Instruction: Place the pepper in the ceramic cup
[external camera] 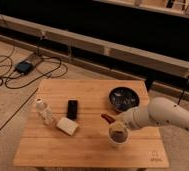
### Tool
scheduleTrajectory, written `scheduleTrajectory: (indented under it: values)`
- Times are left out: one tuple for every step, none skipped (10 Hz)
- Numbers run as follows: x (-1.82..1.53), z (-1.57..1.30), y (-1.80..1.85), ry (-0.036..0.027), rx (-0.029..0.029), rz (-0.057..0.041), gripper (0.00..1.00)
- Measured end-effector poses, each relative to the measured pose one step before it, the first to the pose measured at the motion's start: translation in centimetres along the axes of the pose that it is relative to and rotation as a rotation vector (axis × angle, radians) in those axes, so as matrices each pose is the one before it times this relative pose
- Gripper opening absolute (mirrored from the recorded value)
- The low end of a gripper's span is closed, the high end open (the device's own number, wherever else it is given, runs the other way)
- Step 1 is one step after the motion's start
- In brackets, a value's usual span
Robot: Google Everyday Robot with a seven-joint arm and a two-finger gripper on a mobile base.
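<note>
**Pepper hanging at the cup's rim**

The pepper point(107, 118) is sitting just up and to the left of the ceramic cup point(118, 135), its dark red tip sticking out from the end of the arm, above the tabletop rather than lying in the cup. The cup is standing upright near the front right part of the wooden table point(88, 147), showing a brownish inside within a white rim. The gripper point(114, 121) is hovering right over the cup's far edge, at the end of the thick white arm point(163, 116) that is reaching in from the right. The pepper seems to be right at its end, but I cannot tell how the hand is set.

Behind the arm, a wide dark bowl point(123, 97) is resting toward the table's back right. Near the middle a black phone-like slab point(72, 108) is lying flat, and just in front of it a pale block point(67, 126) is lying at an angle. To the left of those a slim white bottle point(44, 111) is standing.

A small dark mark point(153, 160) is showing on the table's front right corner, too faint to read. Black cables point(18, 75) and a small box point(24, 66) are lying on the floor to the left.
</note>
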Motion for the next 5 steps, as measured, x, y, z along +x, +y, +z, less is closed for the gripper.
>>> scheduleTrajectory:
  values:
    - [0.159,-0.166,0.088,-0.00413,-0.00171,0.00494,0.60]
    - [0.100,-0.122,0.025,-0.00305,-0.00048,0.00295,0.60]
    - [0.077,-0.083,0.031,-0.00240,-0.00081,0.00115,0.60]
    - [0.032,-0.077,-0.006,-0.00146,0.00068,-0.00027,0.60]
    - [0.055,-0.066,-0.033,-0.00078,0.00109,-0.00005,0.60]
